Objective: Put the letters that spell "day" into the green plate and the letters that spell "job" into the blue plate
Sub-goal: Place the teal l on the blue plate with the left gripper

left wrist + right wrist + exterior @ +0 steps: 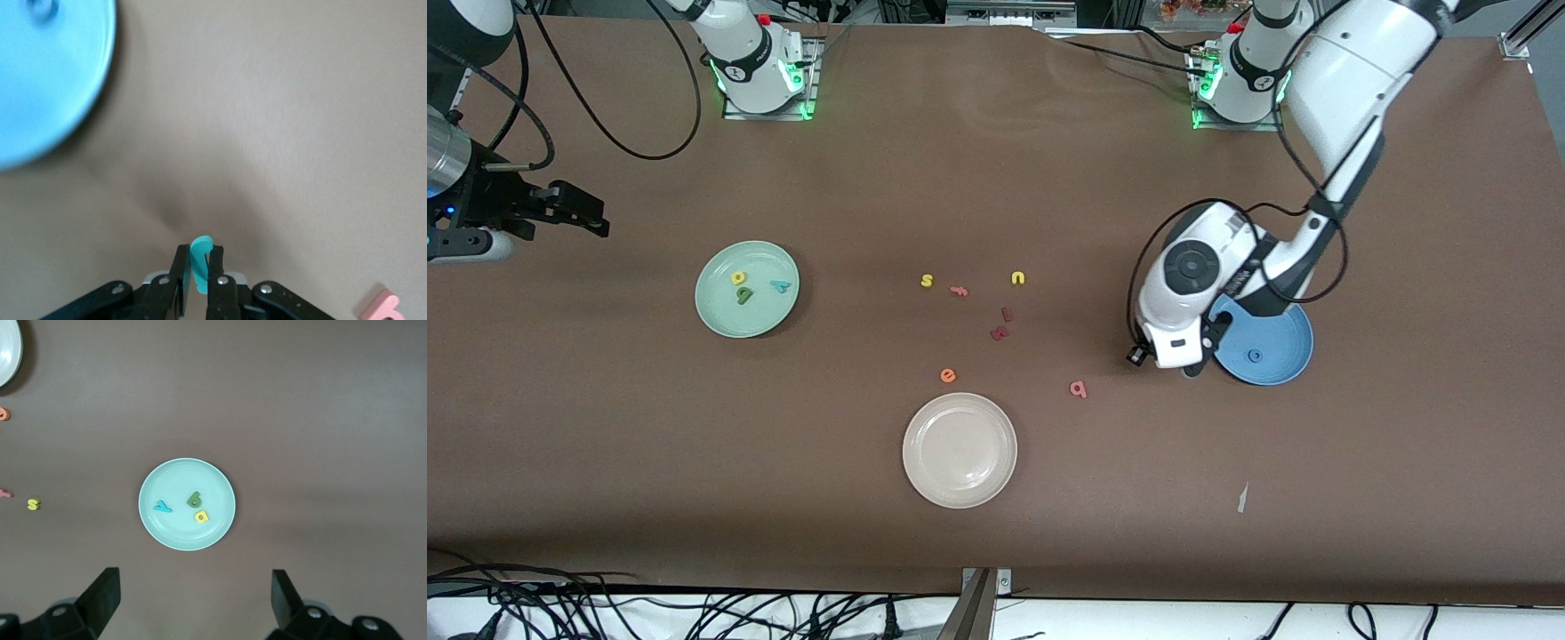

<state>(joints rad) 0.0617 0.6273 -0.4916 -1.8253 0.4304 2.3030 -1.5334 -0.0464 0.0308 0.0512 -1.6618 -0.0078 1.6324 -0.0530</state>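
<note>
My left gripper (pixel 1190 369) (pixel 198 263) is shut on the teal j (pixel 202 248), over the table just off the blue plate's (pixel 1282 357) (pixel 47 80) rim. A blue o (pixel 1255 356) lies in that plate. The salmon b (pixel 1079 388) (pixel 383 308) rests on the table, nearer the front camera than the loose letters. In the green plate (pixel 720 311) (pixel 213 483) lie the yellow a (pixel 738 277) (pixel 201 516), green d (pixel 744 296) (pixel 194 499) and teal y (pixel 781 286) (pixel 162 507). My right gripper (pixel 560 209) (pixel 193 593) waits open at the right arm's end, holding nothing.
Loose letters lie mid-table: yellow s (pixel 927 281), pink f (pixel 959 290), yellow u (pixel 1018 278), two dark red pieces (pixel 1000 327) and an orange e (pixel 948 375). A cream-white plate (pixel 925 471) sits nearer the front camera. A paper scrap (pixel 1242 498) lies near the front edge.
</note>
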